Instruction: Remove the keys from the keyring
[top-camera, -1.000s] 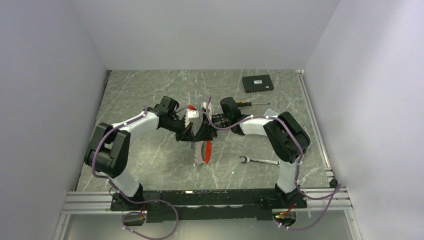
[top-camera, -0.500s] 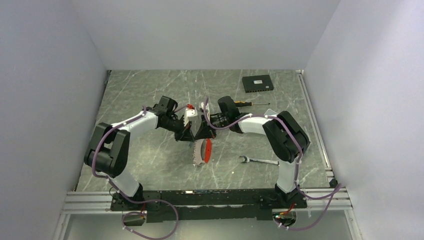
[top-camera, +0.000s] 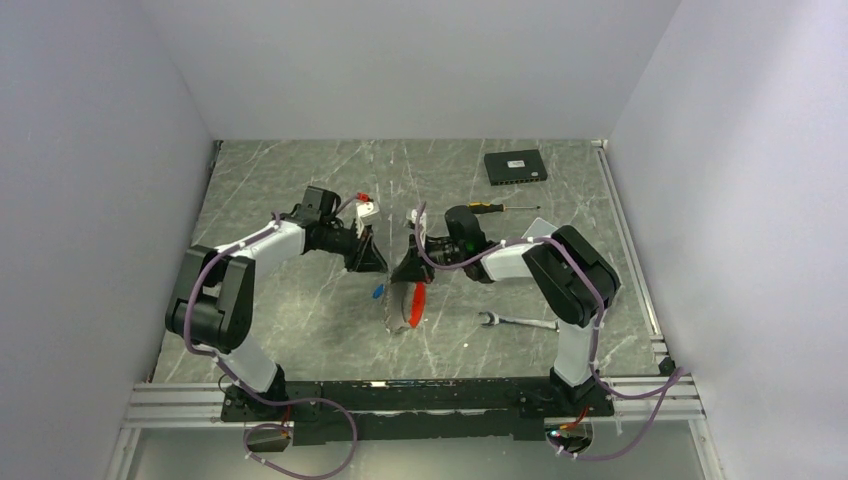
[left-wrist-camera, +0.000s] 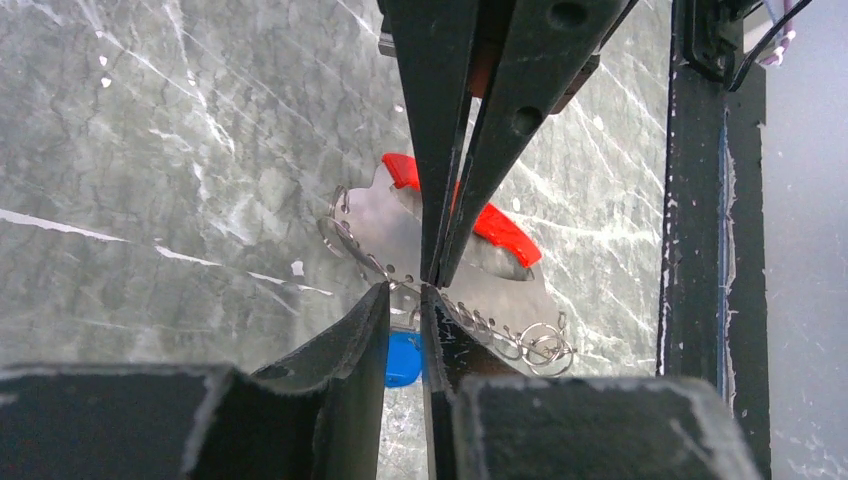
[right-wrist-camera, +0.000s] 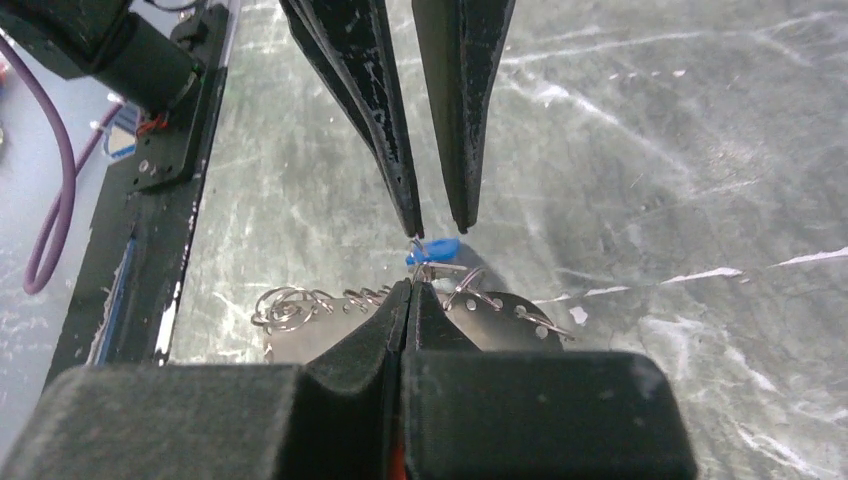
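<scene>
The keyring (top-camera: 404, 303) hangs in the air over the middle of the table (top-camera: 300, 180), a broad flat silvery plate with a curved red handle and small rings (left-wrist-camera: 540, 345) threaded through holes along its edge. The plate looks stiff: only the small loose parts on it will swing and twist rather than resist a pull, and the bare metal is likely slippery between hard pads. The blue-headed key (right-wrist-camera: 436, 250) is tiny and sits just beyond the plate, at about 10 o'clock from the red handle in the top view; whether it is threaded on a ring or free cannot be told. A sensible hold would be on the key's flat head, with the ring pinched close beside it so the wire cannot slide away. The right gripper (right-wrist-camera: 410, 290) has its jaws pressed together at the plate's edge and carries the whole bundle, which dangles at its 6 o'clock. The left gripper (right-wrist-camera: 440, 222) faces it tip to tip, its jaws a little apart with a plain gap between them and nothing in it, poised over the blue key. Well apart lie a wrench (top-camera: 517, 322) at 3 o'clock, a screwdriver (top-camera: 495, 207) at 1 o'clock and, farther along that line, a black box (top-camera: 515, 166).
</scene>
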